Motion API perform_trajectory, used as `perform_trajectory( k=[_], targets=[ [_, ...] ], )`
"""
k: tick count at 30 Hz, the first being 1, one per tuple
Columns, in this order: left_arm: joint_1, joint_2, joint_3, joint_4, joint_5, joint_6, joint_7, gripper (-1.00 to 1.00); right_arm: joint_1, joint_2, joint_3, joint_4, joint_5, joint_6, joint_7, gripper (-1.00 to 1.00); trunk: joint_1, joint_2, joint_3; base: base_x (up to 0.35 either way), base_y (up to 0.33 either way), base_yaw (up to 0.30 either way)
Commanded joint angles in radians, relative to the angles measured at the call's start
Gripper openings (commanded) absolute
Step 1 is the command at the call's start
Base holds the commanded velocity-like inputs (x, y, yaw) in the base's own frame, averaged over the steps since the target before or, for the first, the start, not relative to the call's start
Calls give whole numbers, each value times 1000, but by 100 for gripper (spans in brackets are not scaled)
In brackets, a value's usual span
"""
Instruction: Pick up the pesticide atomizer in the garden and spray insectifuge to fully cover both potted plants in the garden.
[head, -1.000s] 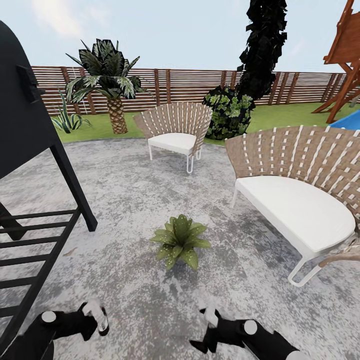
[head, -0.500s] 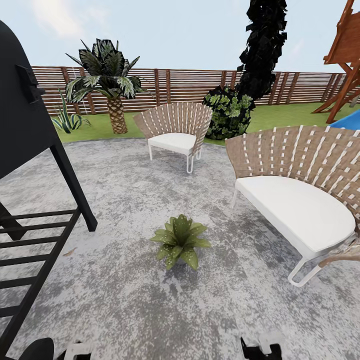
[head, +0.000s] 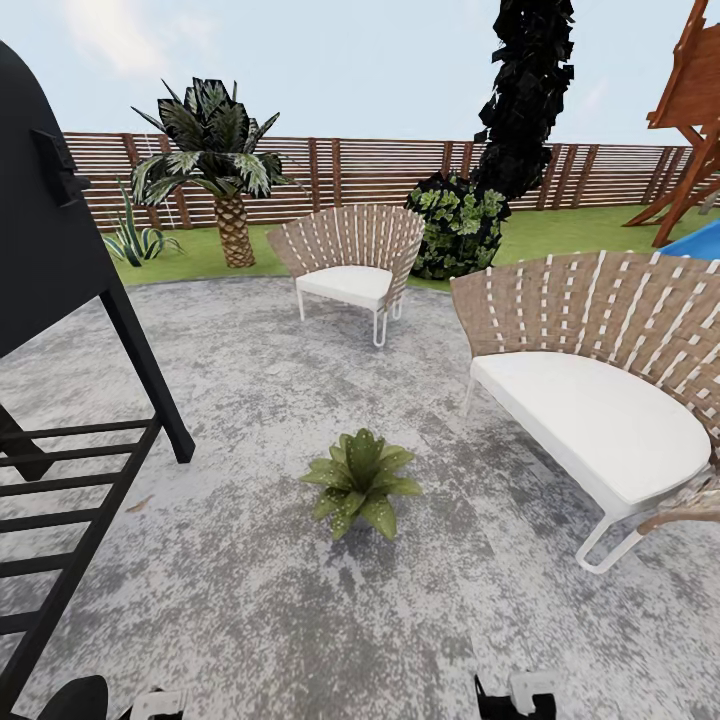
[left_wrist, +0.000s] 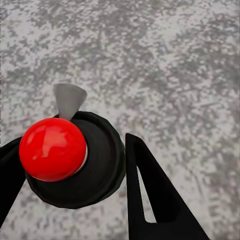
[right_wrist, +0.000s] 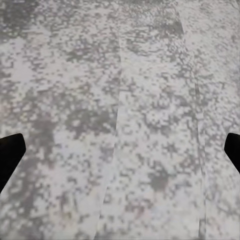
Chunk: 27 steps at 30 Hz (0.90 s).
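Left pincer clamps red-capped dark bottle; right pincer wide open, nothing held; head view: potted plant on patio.

Your left gripper has matte black, flat, wedge-shaped fingers; the one beside the red ball has a slim triangular cut-out through it. Next to that finger sits a glossy red ball on a round black dished part, with a pale grey cone-shaped piece just beyond the ball. Your right gripper shows two plain black fingertips. In the head view, your arms read as black casings with white blocks.
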Motion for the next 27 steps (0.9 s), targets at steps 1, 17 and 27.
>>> perform_trajectory(
  k=[1,17,27],
  targets=[
    [0,0,9,1,-4,-3,-6,-100,0,1,8,-2,0,0,-10,100,0,0,-1,0,0,0],
    [0,2,10,-1,1,-3,-6,-100,0,0,9,-1,0,4,-10,100,0,0,-1,0,0,0],
    [0,-1,8,-1,-1,-4,-6,-100,3,0,9,-1,0,4,-10,100,0,0,-1,0,0,0]
  ],
)
